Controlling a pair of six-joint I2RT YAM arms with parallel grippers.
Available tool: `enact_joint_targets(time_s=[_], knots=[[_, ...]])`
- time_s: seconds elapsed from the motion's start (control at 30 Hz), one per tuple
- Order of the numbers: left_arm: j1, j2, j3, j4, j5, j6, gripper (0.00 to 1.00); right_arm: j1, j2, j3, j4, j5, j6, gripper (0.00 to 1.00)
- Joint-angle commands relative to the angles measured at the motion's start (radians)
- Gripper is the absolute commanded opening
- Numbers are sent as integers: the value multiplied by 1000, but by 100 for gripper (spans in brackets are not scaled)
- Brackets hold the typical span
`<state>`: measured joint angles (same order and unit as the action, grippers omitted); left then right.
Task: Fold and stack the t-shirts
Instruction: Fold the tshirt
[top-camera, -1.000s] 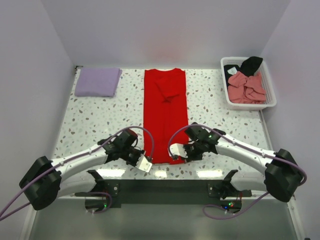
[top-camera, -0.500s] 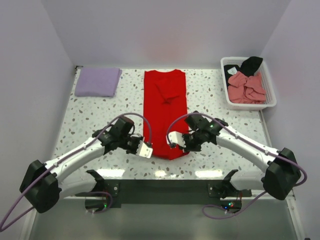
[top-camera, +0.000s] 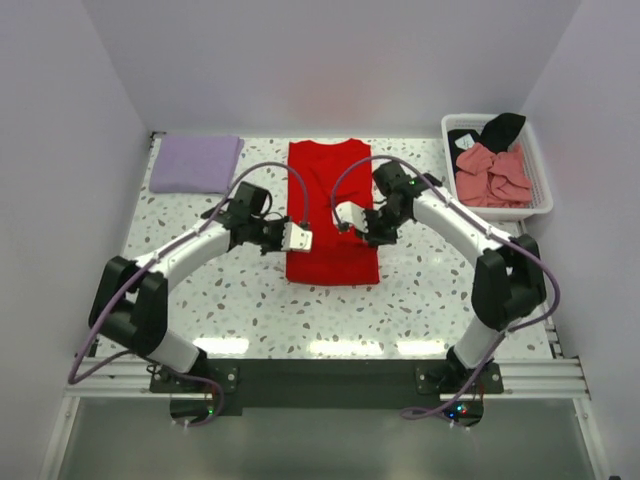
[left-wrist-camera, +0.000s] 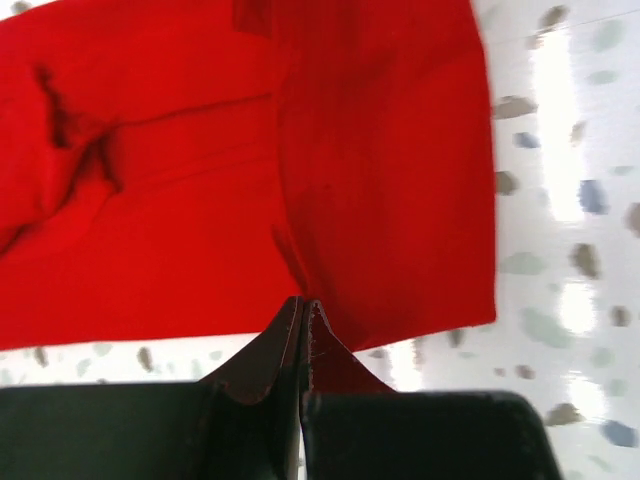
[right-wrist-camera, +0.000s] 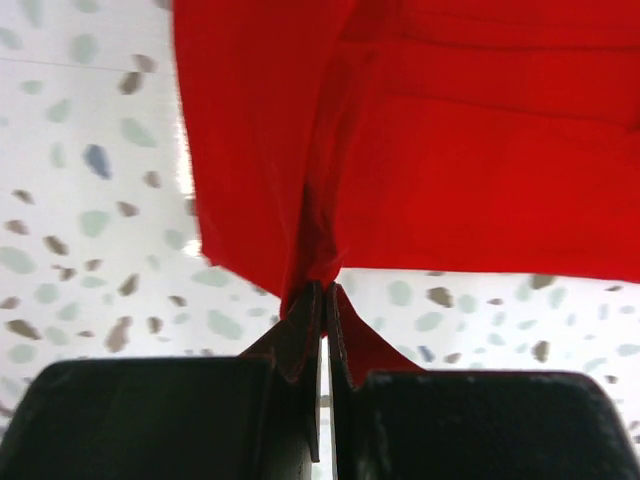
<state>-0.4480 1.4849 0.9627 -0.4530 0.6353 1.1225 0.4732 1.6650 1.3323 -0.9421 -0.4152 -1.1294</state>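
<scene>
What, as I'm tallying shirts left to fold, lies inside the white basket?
A crumpled salmon-pink shirt and a black shirt lie in the basket. Anything beneath them is covered.

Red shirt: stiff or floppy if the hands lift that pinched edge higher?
Probably floppy: the red t-shirt folds over itself and puckers where the left hand and right hand pinch it. Likely light, since fingertip pinches at two corners carry the fold. It may sag between them.

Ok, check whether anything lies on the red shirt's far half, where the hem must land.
Nothing visible. The left gripper and right gripper pinch the hem of the red shirt over its middle; its far half lies bare, lavender shirt and basket aside.
</scene>
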Motion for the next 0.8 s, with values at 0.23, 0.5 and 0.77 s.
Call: enact_joint_targets(time_s=[0.23, 0.5, 0.77], knots=[[120, 308, 362, 71, 33, 68, 0, -87, 320, 372, -89, -57, -178, 0], [149, 452, 511, 86, 30, 99, 0, -133, 521, 651, -164, -51, -224, 0], [177, 534, 562, 143, 12, 120, 0, -142, 607, 734, -156, -34, -221, 0]])
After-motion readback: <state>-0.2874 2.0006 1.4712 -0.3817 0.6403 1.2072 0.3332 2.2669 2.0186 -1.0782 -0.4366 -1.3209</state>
